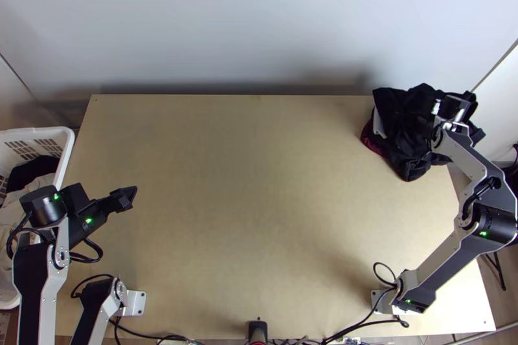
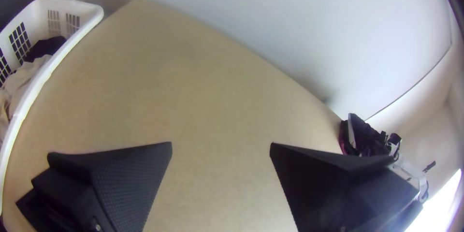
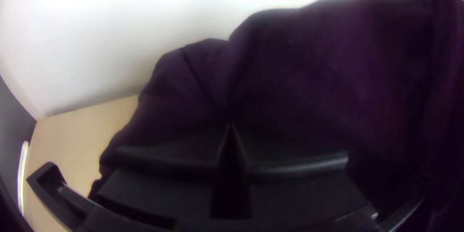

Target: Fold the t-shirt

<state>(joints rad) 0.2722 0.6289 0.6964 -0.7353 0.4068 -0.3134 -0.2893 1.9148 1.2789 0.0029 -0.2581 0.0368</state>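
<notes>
Jaws, left gripper (image 1: 127, 197): parted wide, above the left side of the table (image 1: 259, 215)
Jaws, right gripper (image 1: 452, 109): clenched on dark cloth (image 1: 406, 126), creases running into the fingertips
Table: light wood, spread beneath both
White basket (image 1: 68, 145): beside the table's left edge, with pale and black laundry (image 2: 46, 48) inside
Dark cloth: bunched in a heap at the far right corner
Maroon cloth (image 1: 371, 143): peeking out at the heap's left side
Pale patch (image 1: 378, 123): just beside the maroon

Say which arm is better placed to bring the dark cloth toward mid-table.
Right arm, likely: its jaws are closed on the dark cloth by the table's far right corner. The left arm's jaws are open at the other side.
</notes>
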